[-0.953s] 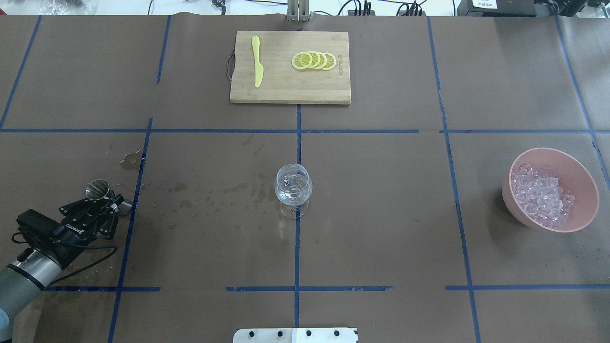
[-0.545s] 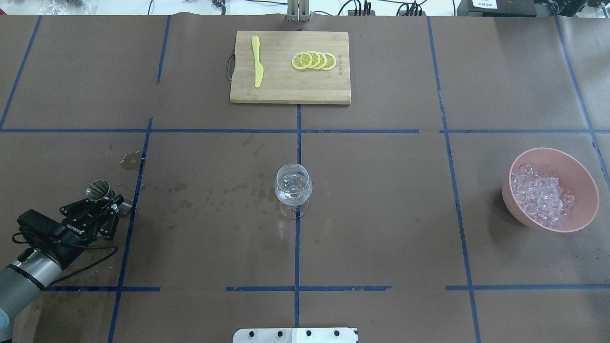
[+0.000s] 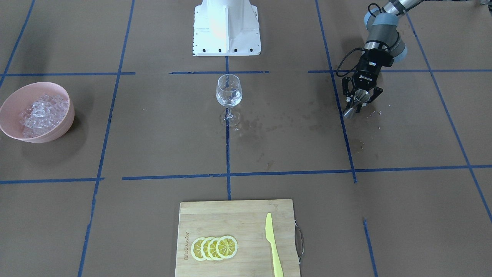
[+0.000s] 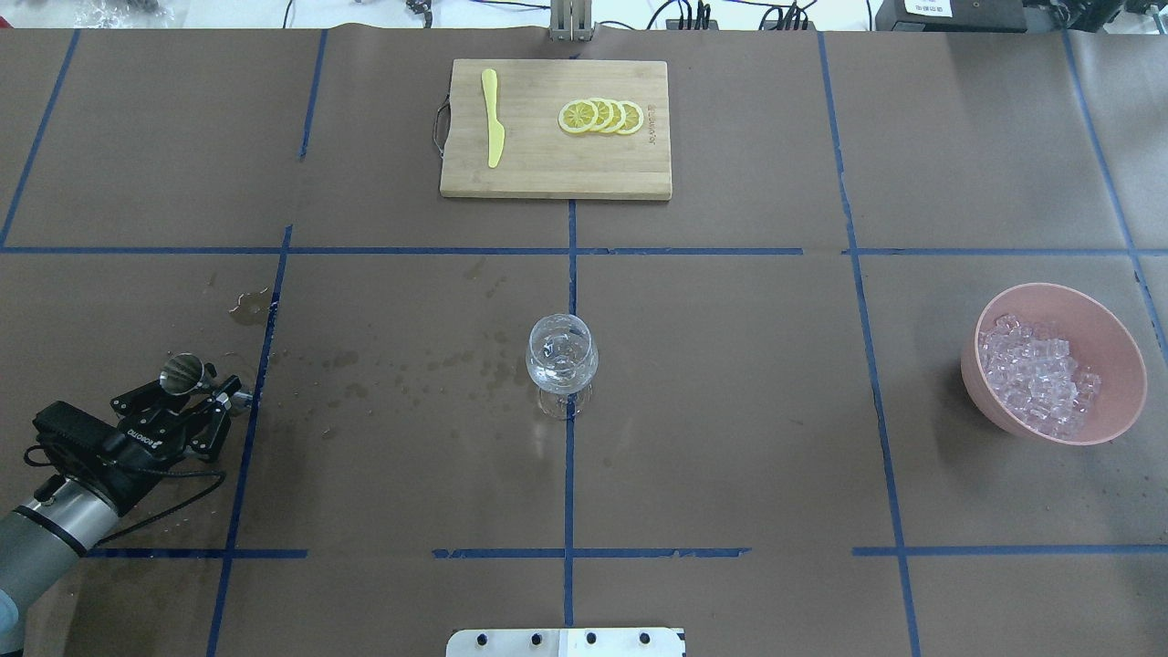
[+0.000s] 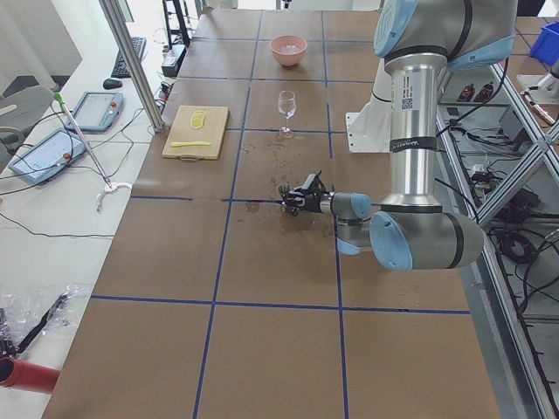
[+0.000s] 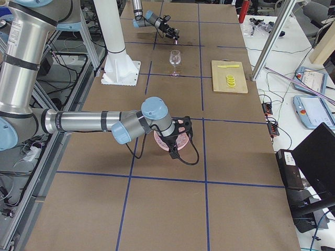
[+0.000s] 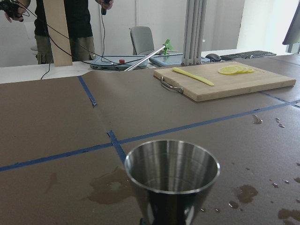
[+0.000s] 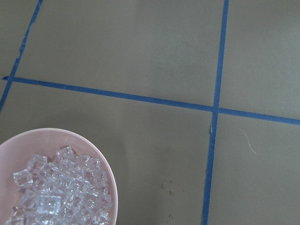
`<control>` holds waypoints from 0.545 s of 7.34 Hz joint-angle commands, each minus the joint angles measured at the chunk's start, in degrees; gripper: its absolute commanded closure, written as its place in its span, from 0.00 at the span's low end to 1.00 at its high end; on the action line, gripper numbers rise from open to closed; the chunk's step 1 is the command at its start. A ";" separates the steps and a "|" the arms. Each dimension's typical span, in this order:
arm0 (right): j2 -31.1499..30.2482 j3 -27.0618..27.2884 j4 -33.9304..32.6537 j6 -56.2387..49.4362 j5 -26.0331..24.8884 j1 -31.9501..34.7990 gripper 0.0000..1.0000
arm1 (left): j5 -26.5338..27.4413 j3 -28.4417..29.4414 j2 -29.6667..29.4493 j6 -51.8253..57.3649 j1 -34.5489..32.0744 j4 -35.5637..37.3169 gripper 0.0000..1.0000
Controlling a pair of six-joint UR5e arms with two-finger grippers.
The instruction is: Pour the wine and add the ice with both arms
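My left gripper (image 4: 203, 388) is opening around a steel jigger (image 4: 182, 372) low over the table's left side; the jigger's open cup (image 7: 172, 169) fills the left wrist view. The same gripper (image 3: 359, 100) appears in the front-facing view. A clear wine glass (image 4: 562, 356) stands at the table's centre with clear contents. The ice (image 4: 1036, 376) lies heaped in a pink bowl (image 4: 1121, 339) at the right. Only the exterior right view shows my right gripper (image 6: 177, 134), close over that bowl; it is open. The right wrist view shows the ice (image 8: 56, 192) below.
A wooden cutting board (image 4: 547, 173) at the far middle carries a yellow knife (image 4: 493, 117) and lemon slices (image 4: 602, 116). Wet spots (image 4: 411, 365) mark the paper between jigger and glass. The white pedestal (image 3: 226, 27) stands at the near edge.
My left gripper has opened slightly around the jigger. The glass, the bowl and the board have not moved.
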 commanded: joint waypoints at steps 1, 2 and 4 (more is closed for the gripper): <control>0.00 0.01 0.00 0.00 0.00 0.05 0.00 | 0.11 -0.07 0.00 0.00 0.06 -0.13 0.40; 0.00 -0.08 0.00 0.00 0.00 0.05 0.00 | 0.11 -0.07 0.00 0.00 0.06 -0.13 0.27; 0.00 -0.08 0.00 0.00 0.00 -0.04 0.00 | 0.19 -0.60 0.35 0.00 -0.03 -0.30 0.00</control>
